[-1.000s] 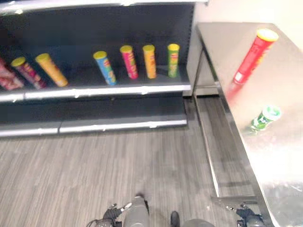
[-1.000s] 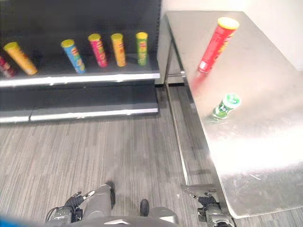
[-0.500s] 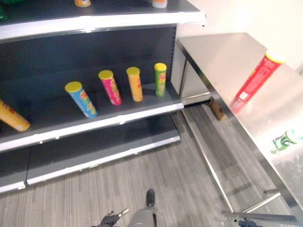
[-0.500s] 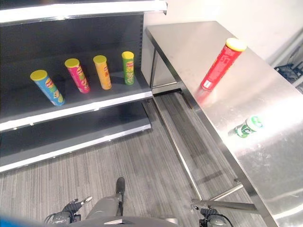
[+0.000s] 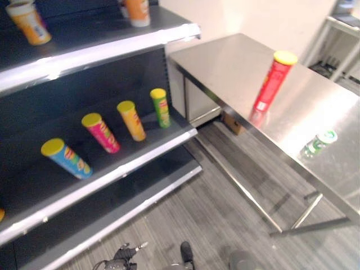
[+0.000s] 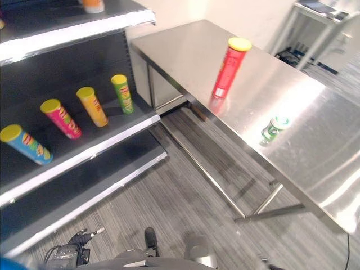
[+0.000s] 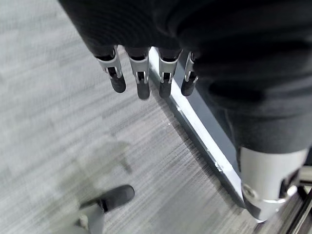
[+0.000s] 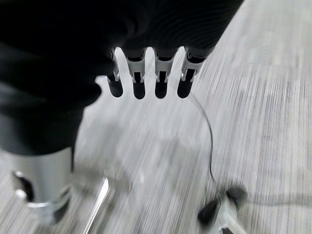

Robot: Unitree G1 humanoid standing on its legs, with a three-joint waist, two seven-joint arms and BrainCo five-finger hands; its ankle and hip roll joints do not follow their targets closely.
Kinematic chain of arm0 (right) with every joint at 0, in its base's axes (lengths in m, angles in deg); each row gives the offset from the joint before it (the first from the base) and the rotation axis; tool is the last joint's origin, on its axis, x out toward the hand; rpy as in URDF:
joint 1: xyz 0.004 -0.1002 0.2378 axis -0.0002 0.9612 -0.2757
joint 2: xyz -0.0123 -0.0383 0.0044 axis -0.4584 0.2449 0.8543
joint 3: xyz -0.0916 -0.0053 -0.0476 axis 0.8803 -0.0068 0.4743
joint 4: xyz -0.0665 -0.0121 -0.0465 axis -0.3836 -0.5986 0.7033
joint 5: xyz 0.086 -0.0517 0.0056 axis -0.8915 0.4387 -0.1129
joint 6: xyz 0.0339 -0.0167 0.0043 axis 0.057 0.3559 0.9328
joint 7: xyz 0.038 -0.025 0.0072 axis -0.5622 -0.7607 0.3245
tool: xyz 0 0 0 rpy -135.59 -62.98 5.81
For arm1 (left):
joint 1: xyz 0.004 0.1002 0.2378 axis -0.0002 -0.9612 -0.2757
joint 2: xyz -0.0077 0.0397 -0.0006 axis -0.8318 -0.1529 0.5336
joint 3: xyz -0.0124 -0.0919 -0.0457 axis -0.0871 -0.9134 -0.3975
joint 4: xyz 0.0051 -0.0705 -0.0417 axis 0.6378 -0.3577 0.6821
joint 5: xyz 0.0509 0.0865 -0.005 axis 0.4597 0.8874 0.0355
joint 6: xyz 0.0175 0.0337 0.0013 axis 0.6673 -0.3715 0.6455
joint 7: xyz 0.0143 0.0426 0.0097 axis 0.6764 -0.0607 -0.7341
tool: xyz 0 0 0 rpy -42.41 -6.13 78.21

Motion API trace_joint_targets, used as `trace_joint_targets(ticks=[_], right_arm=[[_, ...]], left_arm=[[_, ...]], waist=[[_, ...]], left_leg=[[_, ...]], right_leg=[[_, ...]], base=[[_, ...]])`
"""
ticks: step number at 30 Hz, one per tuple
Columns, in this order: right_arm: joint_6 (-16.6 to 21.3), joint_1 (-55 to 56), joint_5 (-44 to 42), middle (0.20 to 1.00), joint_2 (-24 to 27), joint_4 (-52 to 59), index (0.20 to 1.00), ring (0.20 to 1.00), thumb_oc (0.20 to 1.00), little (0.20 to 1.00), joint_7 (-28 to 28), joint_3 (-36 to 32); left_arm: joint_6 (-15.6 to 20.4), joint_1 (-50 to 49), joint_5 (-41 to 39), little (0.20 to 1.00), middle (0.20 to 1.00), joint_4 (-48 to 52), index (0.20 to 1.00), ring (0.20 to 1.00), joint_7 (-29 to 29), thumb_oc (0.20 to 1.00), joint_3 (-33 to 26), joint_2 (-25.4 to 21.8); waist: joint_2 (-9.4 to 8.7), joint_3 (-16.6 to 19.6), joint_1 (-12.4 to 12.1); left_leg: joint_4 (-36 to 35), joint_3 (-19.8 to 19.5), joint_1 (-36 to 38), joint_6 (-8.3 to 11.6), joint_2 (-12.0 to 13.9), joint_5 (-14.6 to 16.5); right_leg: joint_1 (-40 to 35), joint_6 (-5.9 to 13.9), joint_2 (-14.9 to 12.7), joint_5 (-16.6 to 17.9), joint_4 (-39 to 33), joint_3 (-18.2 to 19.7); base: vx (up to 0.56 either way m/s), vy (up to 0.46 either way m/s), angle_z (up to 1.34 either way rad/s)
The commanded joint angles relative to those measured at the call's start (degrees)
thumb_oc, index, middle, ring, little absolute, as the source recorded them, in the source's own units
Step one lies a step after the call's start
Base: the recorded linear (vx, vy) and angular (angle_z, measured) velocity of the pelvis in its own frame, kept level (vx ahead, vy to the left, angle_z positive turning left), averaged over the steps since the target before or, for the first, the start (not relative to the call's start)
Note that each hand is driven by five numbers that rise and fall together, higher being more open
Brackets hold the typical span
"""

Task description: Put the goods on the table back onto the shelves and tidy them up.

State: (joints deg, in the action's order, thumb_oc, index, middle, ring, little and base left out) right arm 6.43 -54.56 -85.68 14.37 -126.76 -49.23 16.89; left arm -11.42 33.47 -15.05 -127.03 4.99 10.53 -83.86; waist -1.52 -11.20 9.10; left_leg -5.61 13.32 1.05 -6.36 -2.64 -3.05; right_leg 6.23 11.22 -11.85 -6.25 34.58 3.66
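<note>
A tall red can with a yellow lid (image 5: 273,81) stands upright on the steel table (image 5: 225,62). A small green can (image 5: 318,143) stands upright nearer the table's front edge. On the dark shelf's middle board (image 5: 169,143) stand a blue can (image 5: 64,157), a pink can (image 5: 101,132), an orange can (image 5: 131,120) and a green can (image 5: 160,107). My left hand (image 7: 141,80) hangs over the floor beside the shelf's base, fingers straight and holding nothing. My right hand (image 8: 138,80) hangs open over the floor too, far from both cans on the table.
The top shelf board (image 5: 101,48) carries orange tubs (image 5: 28,21). A cardboard box (image 5: 232,121) sits under the table, whose legs and crossbar (image 5: 306,216) reach the floor. A pale rack (image 5: 343,22) stands at the far right. Grey plank floor lies between shelf and table.
The camera has swung and lifted, so the shelf now fills the left and the table runs diagonally on the right. The cans have not moved. Both hands stay low.
</note>
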Motion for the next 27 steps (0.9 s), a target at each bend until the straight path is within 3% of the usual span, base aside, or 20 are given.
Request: trace_joint_targets(ticks=[1,3,4,7,12,13,18,22,27], right_arm=[[2.7,0.0,-2.9,1.0,4.4,4.8,1.0,1.0,1.0,1.0,4.5,-1.4],[3.2,0.5,-2.7,1.0,5.6,7.0,1.0,1.0,1.0,1.0,5.8,-3.2],[3.6,1.4,-1.3,1.0,8.0,11.2,1.0,1.0,1.0,1.0,8.1,-5.4],[3.5,4.7,3.3,1.0,11.0,21.1,1.0,1.0,1.0,1.0,11.9,-10.1],[4.7,6.5,9.6,1.0,17.7,35.9,1.0,1.0,1.0,1.0,14.3,-16.4],[5.9,6.1,11.5,1.0,21.8,42.2,1.0,1.0,1.0,1.0,12.2,-17.5],[6.0,2.1,16.2,1.0,34.6,47.3,1.0,1.0,1.0,1.0,5.3,-12.4],[6.0,1.5,14.8,1.0,37.9,46.9,1.0,1.0,1.0,1.0,1.2,-10.2],[7.6,3.5,9.9,1.0,41.1,47.6,1.0,1.0,1.0,1.0,-2.7,-13.0]], left_arm=[[0.9,0.3,2.2,1.0,1.0,2.1,1.0,1.0,-0.3,1.0,-0.9,-1.0],[1.0,0.3,2.5,1.0,1.0,2.3,1.0,1.0,-0.3,1.0,-0.7,-0.9],[0.7,0.7,3.0,1.0,1.0,2.8,1.0,1.0,-0.1,1.0,-0.5,-0.5],[0.6,0.7,4.2,1.0,1.0,3.5,1.0,1.0,-0.3,1.0,-1.0,0.2],[0.8,-0.7,5.1,1.0,1.0,4.1,1.0,1.0,-0.4,1.0,-1.6,1.3],[0.9,-1.1,5.7,1.0,1.0,4.3,1.0,1.0,0.0,1.0,-1.2,1.9],[1.2,-1.9,4.8,1.0,1.0,6.0,1.0,1.0,0.8,1.0,-0.1,1.4],[1.3,-2.5,3.7,1.0,1.0,6.1,1.0,1.0,1.2,1.0,-0.6,0.9],[1.5,-3.7,2.9,1.0,1.0,5.4,1.0,1.0,2.3,1.0,-1.1,0.8]], waist=[[0.68,-1.3,0.5],[0.77,-1.3,1.0],[0.3,-1.6,2.2],[-0.09,-1.8,4.3],[-1.24,0.3,3.8],[-1.45,1.2,3.2],[-2.94,2.3,0.2],[-3.41,2.2,-0.5],[-3.66,2.4,-0.8]], left_leg=[[1.3,-2.1,2.5,5.96,4.6,6.2],[1.2,-2.3,2.7,6.08,4.6,6.5],[1.1,-2.8,3.5,6.09,3.7,7.3],[1.0,-3.2,5.4,6.02,3.0,8.8],[1.0,-2.6,6.6,6.19,3.4,9.3],[0.9,-2.7,6.9,6.59,3.9,9.5],[0.8,-3.3,7.2,8.33,5.8,8.9],[0.8,-3.7,7.0,9.19,6.5,8.4],[0.6,-3.9,7.4,10.49,7.7,7.9]], right_leg=[[-1.9,-0.41,0.1,6.7,-16.0,-4.1],[-1.3,-0.44,0.6,5.9,-19.0,-5.0],[0.9,-0.04,2.3,6.3,-24.5,-4.6],[0.8,0.76,4.0,8.1,-30.6,-2.8],[-2.8,0.49,3.9,9.4,-35.2,-2.5],[-4.3,0.21,4.2,9.2,-36.6,-2.5],[-6.9,-0.59,5.1,8.4,-38.3,-4.2],[-7.6,-1.06,5.6,7.7,-38.4,-5.2],[-8.8,-1.54,6.0,6.9,-38.8,-6.4]], base=[[0.13,0.021,-0.21],[0.1,0.016,-0.07],[0.12,0.027,-0.03],[0.14,0.027,0.02],[0.09,-0.05,0.11],[0.11,-0.09,-0.07],[0.06,-0.122,0.01],[0.01,-0.098,0.34],[0.04,-0.102,0.19]])
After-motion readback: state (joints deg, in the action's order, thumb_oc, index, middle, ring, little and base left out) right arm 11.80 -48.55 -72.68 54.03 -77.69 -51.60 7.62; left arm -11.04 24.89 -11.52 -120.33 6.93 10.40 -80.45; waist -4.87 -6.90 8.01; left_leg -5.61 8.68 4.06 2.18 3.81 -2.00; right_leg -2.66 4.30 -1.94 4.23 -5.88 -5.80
